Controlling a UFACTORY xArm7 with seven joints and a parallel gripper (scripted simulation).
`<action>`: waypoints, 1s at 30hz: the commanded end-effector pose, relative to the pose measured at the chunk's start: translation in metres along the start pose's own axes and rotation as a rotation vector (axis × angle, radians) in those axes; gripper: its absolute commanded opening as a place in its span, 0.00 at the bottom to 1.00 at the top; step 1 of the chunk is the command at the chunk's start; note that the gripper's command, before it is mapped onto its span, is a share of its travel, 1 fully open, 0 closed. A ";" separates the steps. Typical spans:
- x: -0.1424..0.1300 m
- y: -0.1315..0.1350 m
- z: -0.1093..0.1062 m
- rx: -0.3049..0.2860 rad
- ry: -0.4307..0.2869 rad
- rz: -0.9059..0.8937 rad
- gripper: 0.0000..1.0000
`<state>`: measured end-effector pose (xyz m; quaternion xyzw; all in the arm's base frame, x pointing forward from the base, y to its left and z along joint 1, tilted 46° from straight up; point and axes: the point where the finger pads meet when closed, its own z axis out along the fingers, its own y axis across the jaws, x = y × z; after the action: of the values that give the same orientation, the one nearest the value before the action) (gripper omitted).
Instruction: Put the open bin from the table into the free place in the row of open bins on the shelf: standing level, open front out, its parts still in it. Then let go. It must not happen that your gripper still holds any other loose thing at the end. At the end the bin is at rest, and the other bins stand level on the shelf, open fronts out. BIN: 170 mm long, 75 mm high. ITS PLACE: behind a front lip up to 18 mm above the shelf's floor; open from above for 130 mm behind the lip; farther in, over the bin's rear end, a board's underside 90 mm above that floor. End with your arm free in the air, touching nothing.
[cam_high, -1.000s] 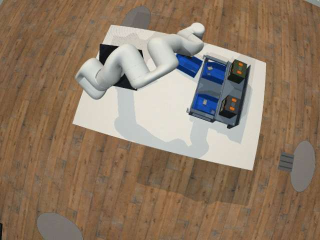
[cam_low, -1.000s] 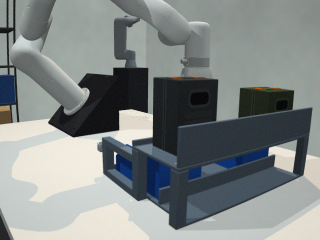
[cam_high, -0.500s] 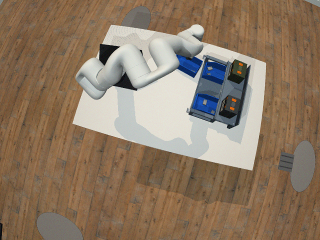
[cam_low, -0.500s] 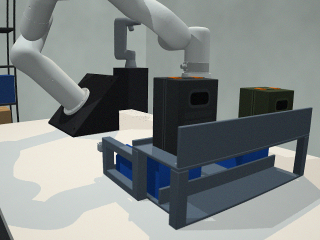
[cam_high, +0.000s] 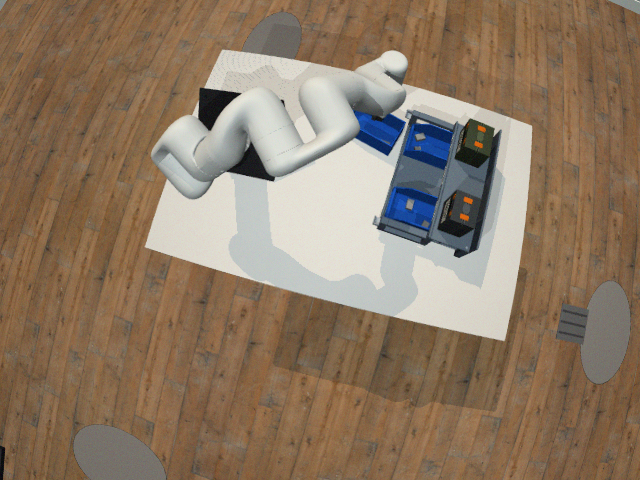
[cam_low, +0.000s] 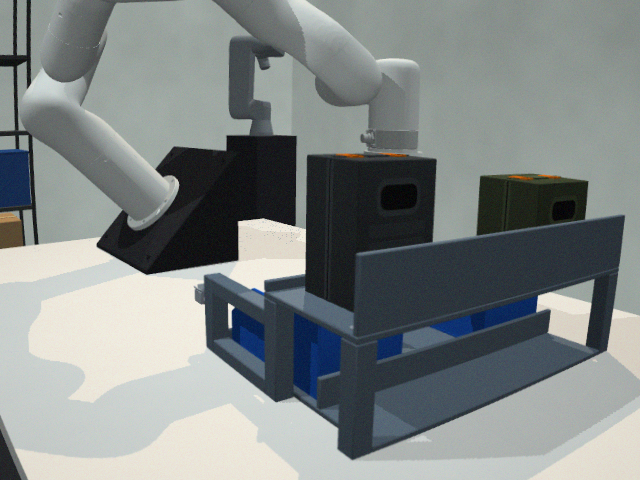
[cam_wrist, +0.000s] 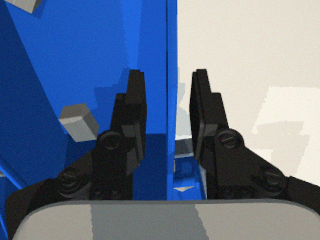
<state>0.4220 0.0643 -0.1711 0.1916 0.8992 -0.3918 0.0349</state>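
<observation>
The blue open bin (cam_high: 381, 135) (cam_wrist: 90, 45) lies on the table beside the shelf, at an angle to it, with small grey parts (cam_wrist: 80, 122) inside. My gripper (cam_wrist: 168, 89) is open. In the wrist view its fingers appear on either side of the bin's side wall, with gaps to it; how deep they reach is unclear. In the top view the arm hides the gripper. The grey shelf (cam_high: 419, 174) (cam_low: 305, 310) holds one blue bin (cam_high: 434, 142) at its far end and another blue bin (cam_high: 403, 211) at the near end. The free place is between them.
A dark box (cam_high: 459, 212) (cam_low: 369, 206) and a green box (cam_high: 474, 143) (cam_low: 532, 204) stand on the shelf's upper board, above the rear of the row. A raised back board (cam_low: 485, 279) runs behind them. The black arm base (cam_low: 180, 222) stands on the table.
</observation>
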 end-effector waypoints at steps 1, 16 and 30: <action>-0.001 0.002 -0.002 -0.006 -0.003 0.000 0.28; -0.001 0.002 -0.005 -0.006 -0.003 0.000 0.28; -0.001 0.002 -0.006 -0.006 -0.003 0.000 0.28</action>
<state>0.4227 0.0666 -0.1693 0.1915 0.8995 -0.3913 0.0353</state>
